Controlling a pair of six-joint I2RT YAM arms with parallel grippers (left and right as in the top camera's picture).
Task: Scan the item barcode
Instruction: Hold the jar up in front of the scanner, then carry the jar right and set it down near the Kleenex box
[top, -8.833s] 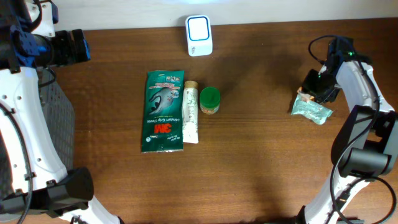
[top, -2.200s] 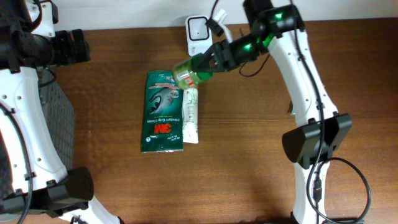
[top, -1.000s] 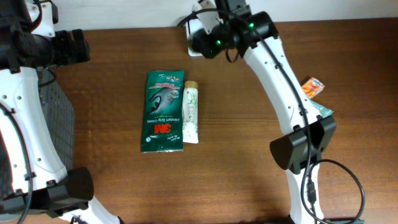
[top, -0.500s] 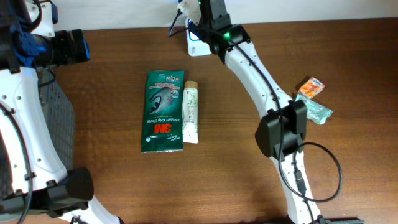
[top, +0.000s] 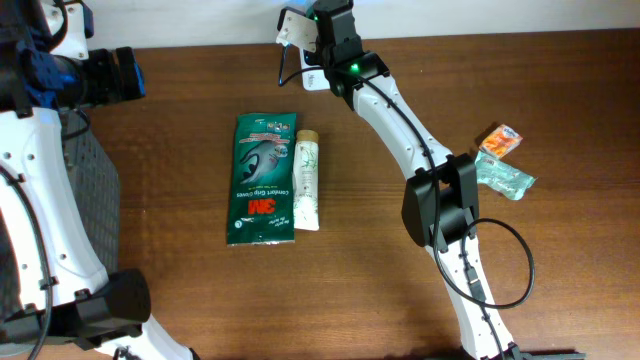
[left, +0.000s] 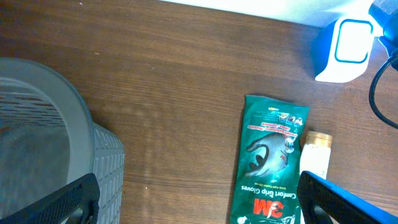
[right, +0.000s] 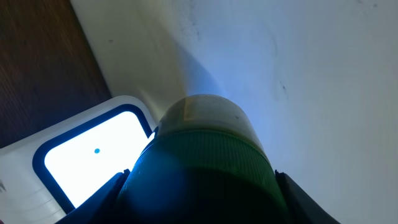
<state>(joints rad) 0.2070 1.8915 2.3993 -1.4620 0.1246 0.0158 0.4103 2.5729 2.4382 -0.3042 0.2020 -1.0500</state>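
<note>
Jar (right: 199, 168) held, prob. over scanner (right: 87, 158), far edge

The tube (top: 307, 180) is lying against the glove packet (top: 265, 180)'s right side, the scanner (left: 348, 46) sitting behind them, the jar (right: 199, 174) seemingly just above it, the basket (left: 43, 155) standing far left.
</note>
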